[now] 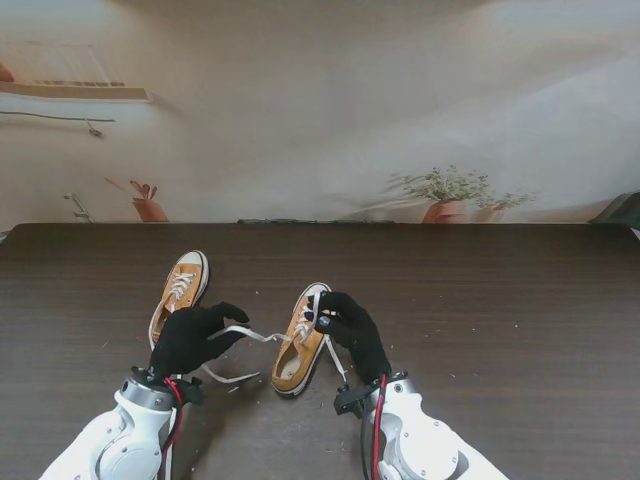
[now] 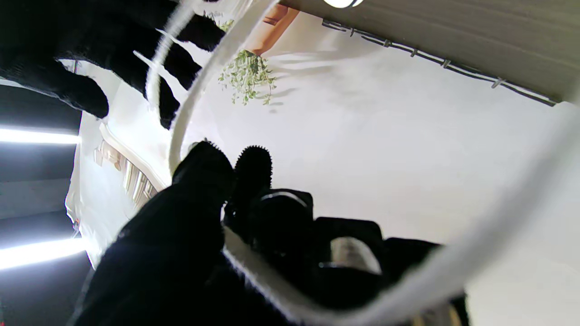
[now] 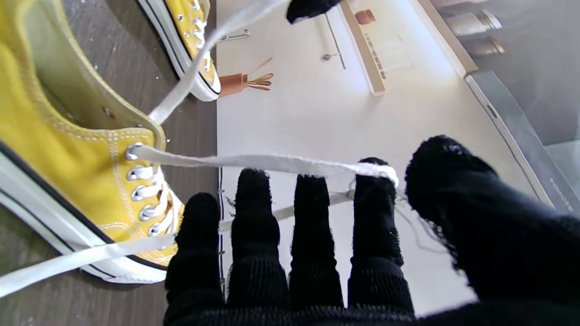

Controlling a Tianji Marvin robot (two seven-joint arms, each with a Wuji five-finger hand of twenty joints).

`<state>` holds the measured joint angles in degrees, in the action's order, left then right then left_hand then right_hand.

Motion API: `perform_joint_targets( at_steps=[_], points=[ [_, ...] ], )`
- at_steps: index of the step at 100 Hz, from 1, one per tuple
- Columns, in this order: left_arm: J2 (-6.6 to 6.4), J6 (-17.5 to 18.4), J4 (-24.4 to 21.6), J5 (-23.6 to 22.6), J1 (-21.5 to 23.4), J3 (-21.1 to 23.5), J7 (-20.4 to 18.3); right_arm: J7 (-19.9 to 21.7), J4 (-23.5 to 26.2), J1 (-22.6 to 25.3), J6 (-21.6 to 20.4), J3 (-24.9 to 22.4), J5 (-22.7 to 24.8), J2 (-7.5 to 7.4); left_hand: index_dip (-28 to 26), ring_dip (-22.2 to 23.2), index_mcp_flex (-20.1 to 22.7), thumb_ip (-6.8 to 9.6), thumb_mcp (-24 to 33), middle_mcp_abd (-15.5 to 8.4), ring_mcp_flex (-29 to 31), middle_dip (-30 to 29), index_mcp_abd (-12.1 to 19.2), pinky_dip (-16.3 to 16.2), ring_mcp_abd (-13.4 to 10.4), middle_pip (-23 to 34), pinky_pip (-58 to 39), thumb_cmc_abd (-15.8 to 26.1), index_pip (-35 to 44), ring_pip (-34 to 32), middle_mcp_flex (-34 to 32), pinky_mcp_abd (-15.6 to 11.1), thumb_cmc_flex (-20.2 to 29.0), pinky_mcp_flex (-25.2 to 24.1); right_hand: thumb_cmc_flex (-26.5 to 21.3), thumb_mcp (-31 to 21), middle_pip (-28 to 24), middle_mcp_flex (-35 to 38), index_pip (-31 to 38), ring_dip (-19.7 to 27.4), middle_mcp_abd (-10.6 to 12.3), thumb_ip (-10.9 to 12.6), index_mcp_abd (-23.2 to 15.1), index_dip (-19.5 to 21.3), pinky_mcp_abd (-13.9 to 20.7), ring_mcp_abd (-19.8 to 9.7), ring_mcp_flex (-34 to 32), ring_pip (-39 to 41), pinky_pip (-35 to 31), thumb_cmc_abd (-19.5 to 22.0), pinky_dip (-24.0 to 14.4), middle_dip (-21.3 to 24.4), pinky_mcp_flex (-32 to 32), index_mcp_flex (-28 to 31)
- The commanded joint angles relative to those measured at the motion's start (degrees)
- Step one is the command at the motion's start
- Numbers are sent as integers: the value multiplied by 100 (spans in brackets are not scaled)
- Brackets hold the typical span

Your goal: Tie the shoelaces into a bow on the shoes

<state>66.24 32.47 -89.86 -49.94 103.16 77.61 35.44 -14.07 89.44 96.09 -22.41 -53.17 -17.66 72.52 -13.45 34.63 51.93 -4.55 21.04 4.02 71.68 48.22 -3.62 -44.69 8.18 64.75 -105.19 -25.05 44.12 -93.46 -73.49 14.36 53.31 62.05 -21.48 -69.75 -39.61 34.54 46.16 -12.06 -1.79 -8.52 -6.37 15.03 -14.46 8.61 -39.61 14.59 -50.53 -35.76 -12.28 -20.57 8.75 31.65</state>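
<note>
Two yellow sneakers with white toe caps lie on the dark table. The left shoe [image 1: 182, 291] sits just beyond my left hand [image 1: 193, 338]. The right shoe [image 1: 300, 342] lies between both hands. My right hand [image 1: 350, 330] hovers over that shoe's lacing. In the right wrist view a white lace [image 3: 253, 160] runs taut from the top eyelet of the shoe [image 3: 68, 181] to my index fingertip [image 3: 376, 181], beside the thumb. My left hand [image 2: 181, 244] is closed on the other lace [image 2: 190, 90], which stretches across to the shoe [image 1: 255, 334]. Another loose lace [image 1: 228, 378] trails on the table.
The dark wood table [image 1: 480, 300] stretches wide to the right and ends at a far edge against a pale backdrop printed with potted plants [image 1: 450, 192]. Small light crumbs dot the surface around the shoes.
</note>
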Motion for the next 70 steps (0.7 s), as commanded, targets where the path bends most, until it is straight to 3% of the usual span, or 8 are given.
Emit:
perform_joint_targets(
  at_steps=[1,10,17,25,31,36,57,70],
  points=[
    [-14,11,-116,-12,11,35,-92,82,74,25,123,-9,-80,24,-51,-27,80,57,-142,429,117,112,432,6,45,38,-1479,94,-6,-165,-246,-1045,276,143,-227,-227,-72,468,15,-37,-26,44,51,144,56,-10,-328,219,-97,-168,-8,-2,73,326],
    [-17,-10,-150,-18,-17,63,-117,140,208,62,317,-58,-317,23,-53,-28,76,58,-152,415,117,113,433,7,37,41,-1479,95,-6,-166,-246,-1050,274,143,-311,-286,-97,1239,-27,-131,-106,46,170,169,-7,64,-806,463,-282,-252,-154,5,324,576],
    [-16,-23,-176,20,-48,78,-180,123,271,73,421,-86,-316,23,-56,-28,80,58,-156,413,117,113,434,7,36,42,-1479,97,-3,-167,-246,-1052,277,143,-453,-333,-175,1889,78,-307,-166,-333,244,-272,-156,152,-1258,723,-540,-413,-421,-9,583,813],
    [-23,-41,-209,47,-88,88,-269,190,362,96,556,-140,-391,2,-56,-28,72,59,-163,413,117,113,438,8,36,42,-1479,104,-6,-167,-246,-1053,277,143,-474,-343,-338,2317,93,-528,-197,-313,318,-441,-355,233,-1712,1045,-908,-404,-713,-10,960,846],
    [-28,-55,-233,57,-112,90,-319,246,457,126,685,-197,-526,-10,-57,-28,69,59,-168,413,117,113,446,8,36,43,-1479,107,-7,-168,-246,-1053,275,143,-740,-223,-765,2711,190,-851,-215,-601,412,-611,-517,296,-2228,1543,-1337,-470,-1128,-20,1486,927],
    [-31,-62,-250,64,-130,87,-351,300,531,152,772,-244,-624,-23,-59,-28,70,61,-171,413,117,113,445,9,36,43,-1479,110,-5,-168,-246,-1054,280,143,-901,-137,-1109,2877,260,-1030,-202,-684,442,-731,-644,336,-2554,1906,-1602,-476,-1372,-174,1783,920],
    [-37,-87,-279,84,-178,56,-420,330,743,225,1085,-382,-804,-36,-60,-28,69,63,-187,413,117,112,457,13,37,43,-1479,112,-6,-168,-246,-1053,285,142,-1325,-66,-2491,3452,568,-1396,-65,-673,644,-1069,-814,338,-3473,3493,-2247,-509,-1905,-920,2699,1097],
    [-37,-40,-239,84,-209,54,-418,350,817,249,1201,-426,-800,-50,-60,-29,71,68,-191,406,117,112,448,15,35,44,-1479,114,-4,-168,-245,-1054,291,143,-1493,45,-2927,3531,670,-1684,-199,-679,693,-1214,-1264,352,-3510,5076,-2934,-458,-2489,-1597,3501,1121]
  ],
)
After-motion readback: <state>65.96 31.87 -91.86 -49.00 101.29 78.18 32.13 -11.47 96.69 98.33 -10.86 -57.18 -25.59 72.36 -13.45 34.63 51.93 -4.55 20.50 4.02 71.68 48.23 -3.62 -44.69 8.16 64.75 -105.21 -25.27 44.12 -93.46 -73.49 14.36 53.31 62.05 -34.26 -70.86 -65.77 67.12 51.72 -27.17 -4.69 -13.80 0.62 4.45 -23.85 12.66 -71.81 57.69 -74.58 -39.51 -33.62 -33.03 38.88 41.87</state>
